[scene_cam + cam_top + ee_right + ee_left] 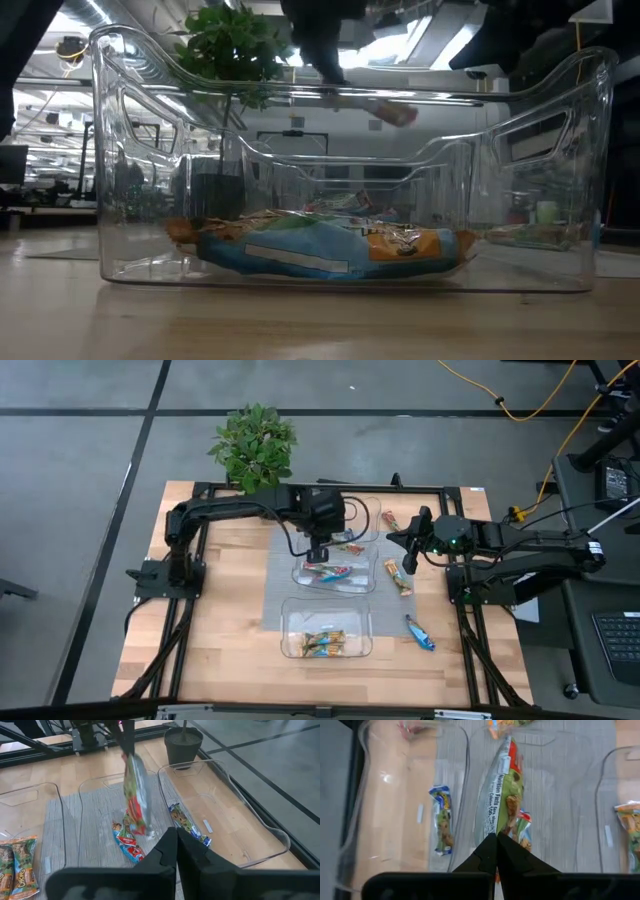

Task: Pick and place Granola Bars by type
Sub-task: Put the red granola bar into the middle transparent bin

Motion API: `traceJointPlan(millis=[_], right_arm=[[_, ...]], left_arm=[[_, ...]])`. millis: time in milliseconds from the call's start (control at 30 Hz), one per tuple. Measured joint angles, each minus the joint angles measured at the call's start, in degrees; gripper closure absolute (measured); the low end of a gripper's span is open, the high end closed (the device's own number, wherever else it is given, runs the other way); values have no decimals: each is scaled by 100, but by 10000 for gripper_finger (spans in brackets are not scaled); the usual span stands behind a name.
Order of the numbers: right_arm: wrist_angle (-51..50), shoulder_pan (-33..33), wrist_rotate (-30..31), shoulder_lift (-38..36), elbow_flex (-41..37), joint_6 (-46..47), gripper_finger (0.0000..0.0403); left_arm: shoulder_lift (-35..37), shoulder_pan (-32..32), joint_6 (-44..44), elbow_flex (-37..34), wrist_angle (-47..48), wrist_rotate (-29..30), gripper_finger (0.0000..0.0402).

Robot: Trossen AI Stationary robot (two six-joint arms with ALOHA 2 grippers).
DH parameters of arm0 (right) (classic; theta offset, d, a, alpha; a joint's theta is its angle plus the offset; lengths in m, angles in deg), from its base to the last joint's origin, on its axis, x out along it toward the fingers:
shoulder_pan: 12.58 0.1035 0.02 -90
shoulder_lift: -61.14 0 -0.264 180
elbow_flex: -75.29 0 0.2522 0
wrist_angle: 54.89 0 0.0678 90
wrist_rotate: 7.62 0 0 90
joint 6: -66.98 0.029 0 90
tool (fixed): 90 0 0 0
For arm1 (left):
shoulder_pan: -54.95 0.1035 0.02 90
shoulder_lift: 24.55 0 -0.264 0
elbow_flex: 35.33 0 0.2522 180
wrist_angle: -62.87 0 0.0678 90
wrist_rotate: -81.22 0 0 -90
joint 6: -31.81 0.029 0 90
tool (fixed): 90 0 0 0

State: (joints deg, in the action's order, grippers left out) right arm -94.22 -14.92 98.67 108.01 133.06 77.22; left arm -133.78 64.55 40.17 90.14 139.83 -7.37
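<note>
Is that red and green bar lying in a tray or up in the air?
In the air: the red-green bar dangles from the left gripper, shut on it, above the middle tray.

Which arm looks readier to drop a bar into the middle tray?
The left. Its hand is shut on a red-green bar, hanging over the middle tray. The right hand holds nothing and sits off to the side of the trays.

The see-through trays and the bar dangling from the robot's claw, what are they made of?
The trays look like clear rigid plastic: the wood and grey mat show through, and the rims glint. The red-green granola bar held by the left gripper seems wrapped in thin glossy film, creased and shiny with printed text, hanging limp. What is inside cannot be seen.
</note>
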Motion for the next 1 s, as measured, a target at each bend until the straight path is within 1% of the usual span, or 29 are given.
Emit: traceJointPlan(millis=[267,400,500,567,700,1000], right_arm=[[-2,0,0,0,0,-1,395],[-2,1,0,0,0,0,395],[-2,-1,0,0,0,0,395],[-2,0,0,0,0,-1,395],[-2,-1,0,0,0,0,395],[4,1,2,0,0,52,395]], left_arm=[[0,-106,-446,-1055,-774,56,400],[0,-137,-735,-1542,-1329,104,400],[0,-164,-930,-1848,-1684,292,399],[0,-164,-1057,-1970,-1709,459,399],[0,-164,-1345,-2133,-1720,465,398],[0,-172,-1378,-2145,-1678,554,398]])
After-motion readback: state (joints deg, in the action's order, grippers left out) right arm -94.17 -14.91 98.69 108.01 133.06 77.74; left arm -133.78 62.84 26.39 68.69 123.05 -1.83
